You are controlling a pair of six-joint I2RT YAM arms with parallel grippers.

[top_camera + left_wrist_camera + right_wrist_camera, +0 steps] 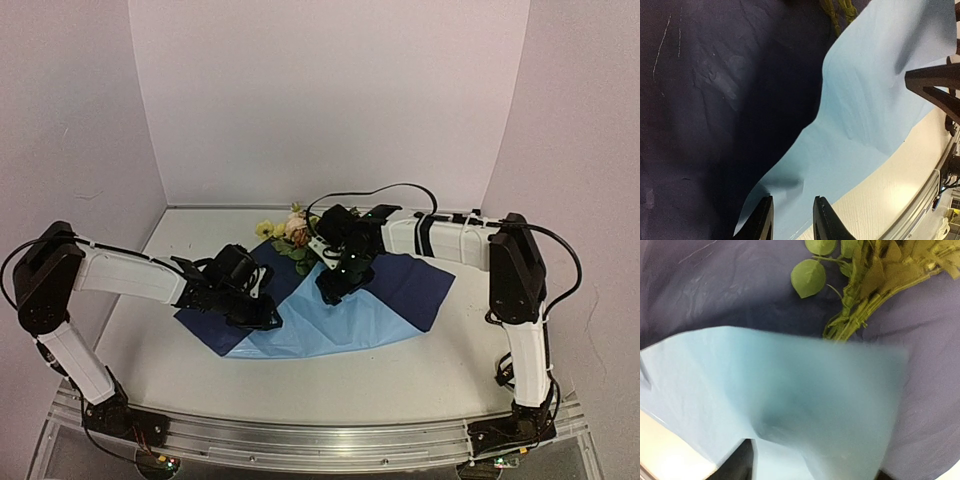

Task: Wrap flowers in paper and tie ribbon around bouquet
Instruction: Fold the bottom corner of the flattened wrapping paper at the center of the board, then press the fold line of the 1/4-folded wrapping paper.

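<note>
The paper [340, 322] lies spread on the table, dark-blue side up, with a light-blue flap folded over its middle. The flowers [292, 230] rest on its far edge, blooms toward the back wall, and their green stems [860, 315] run under the flap. My left gripper [268, 315] sits at the paper's near-left part. Its fingers [827, 220] stand apart with the light-blue edge [865, 100] between them. My right gripper [330, 293] hovers over the flap near the stems. The flap [805, 400] drapes across its widely spaced jaws, and only one finger [735, 462] shows clearly. The ribbon is out of view.
The white table [450, 365] is walled in by pale panels at the left, back and right. A metal rail [320, 447] runs along the near edge between the two arm bases. The right arm's black cable [380, 190] loops above the flowers.
</note>
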